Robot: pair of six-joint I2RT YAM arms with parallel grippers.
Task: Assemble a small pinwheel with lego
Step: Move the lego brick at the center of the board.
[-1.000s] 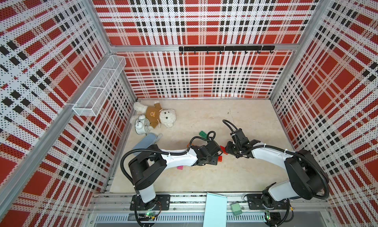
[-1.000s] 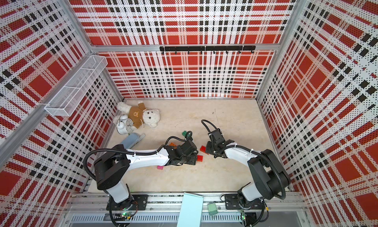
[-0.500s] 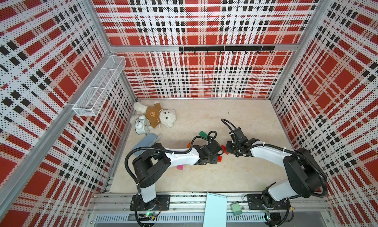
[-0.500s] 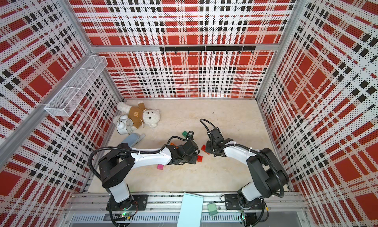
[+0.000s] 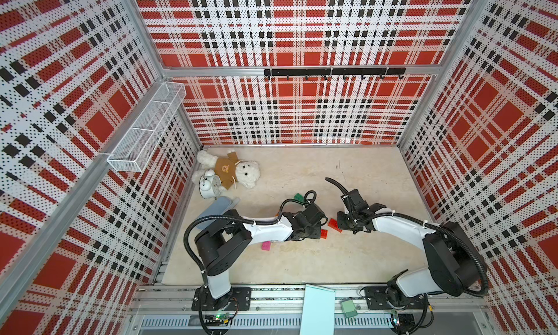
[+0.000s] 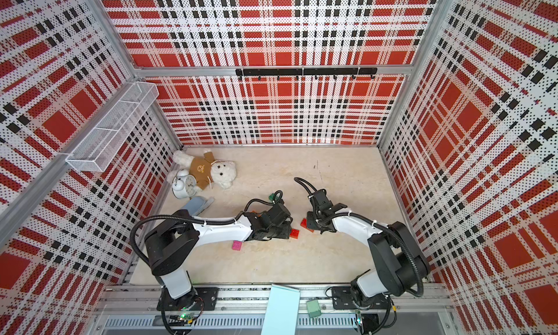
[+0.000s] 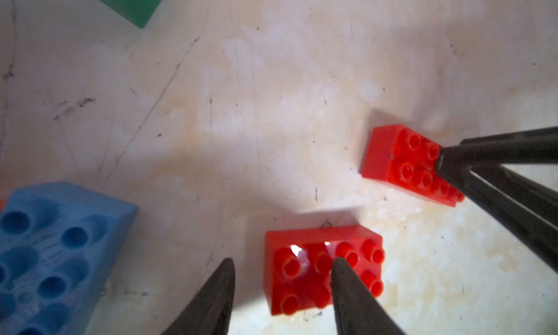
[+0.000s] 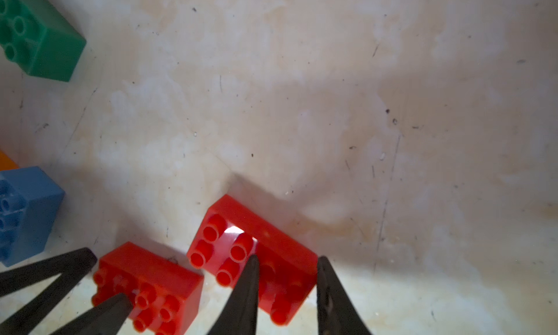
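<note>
Nothing is joined yet; pick-up is in hand. The left end effector (image 7: 283, 259) hangs jaws apart, one finger over a red studded plastic brick (image 7: 290, 268) on the table (image 7: 271, 107). The right end effector (image 8: 287, 257) straddles one end of a second red studded plastic brick (image 8: 271, 227); whether it bites, I cannot tell. Next: clamp firmly, then lift. The second brick has shifted a little since a second ago.

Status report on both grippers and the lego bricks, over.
Left gripper open over one red studded plastic brick. Right gripper straddles second red brick, grip unclear. Nothing joined yet. No obstruction seen.
</note>
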